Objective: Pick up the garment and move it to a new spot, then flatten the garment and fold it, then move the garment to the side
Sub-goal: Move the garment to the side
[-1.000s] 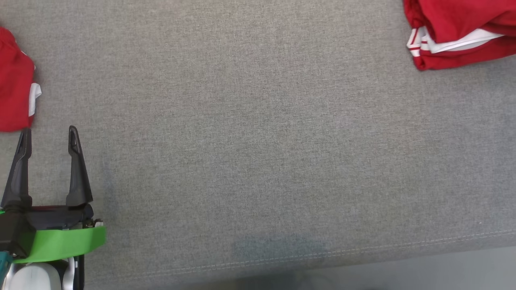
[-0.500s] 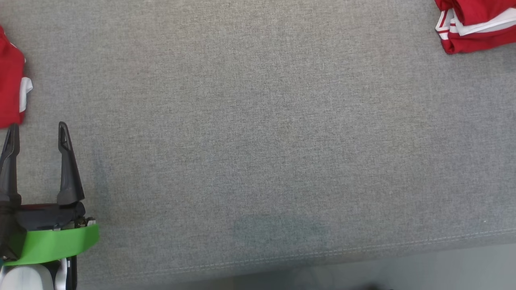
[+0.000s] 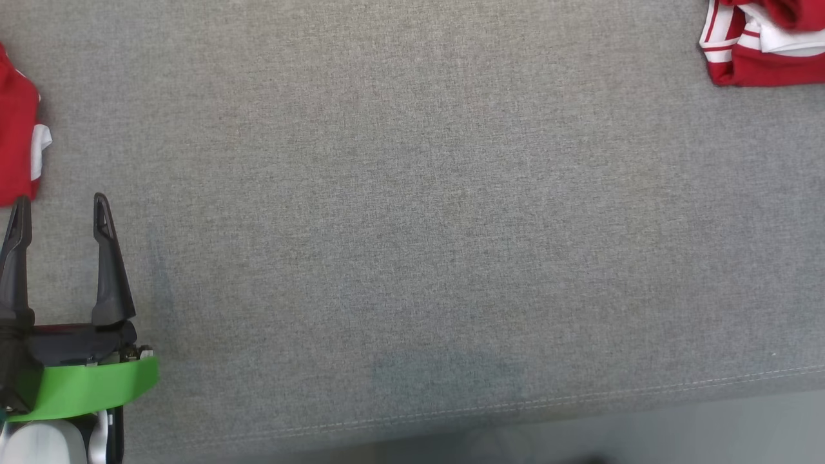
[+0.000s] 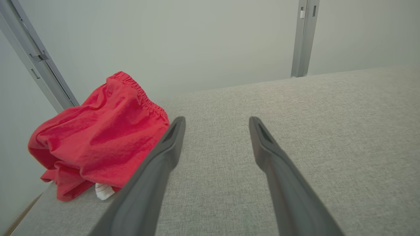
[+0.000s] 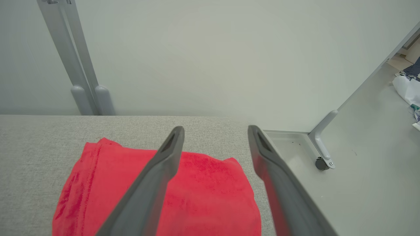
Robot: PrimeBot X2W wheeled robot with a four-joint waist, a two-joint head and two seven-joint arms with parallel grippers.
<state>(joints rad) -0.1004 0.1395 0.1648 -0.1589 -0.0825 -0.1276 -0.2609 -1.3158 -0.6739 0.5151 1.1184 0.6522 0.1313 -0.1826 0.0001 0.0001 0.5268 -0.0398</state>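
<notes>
While left gripper and right gripper fingers stand released, garment nears table edge.

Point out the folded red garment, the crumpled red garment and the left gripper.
folded red garment (image 5: pixel 210 190): right wrist view, middle of top layer.
crumpled red garment (image 4: pixel 98 137): left wrist view, middle of the heap.
left gripper (image 3: pixel 61 200): head view, midway between fingertips.

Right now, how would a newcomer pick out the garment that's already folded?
On the grey cloth-covered table, look to the far right in the head view. The folded garment lies flat there, red with white stripes, the open right claw pointing over it. The other red garment, at the left edge, is a crumpled heap.
</notes>
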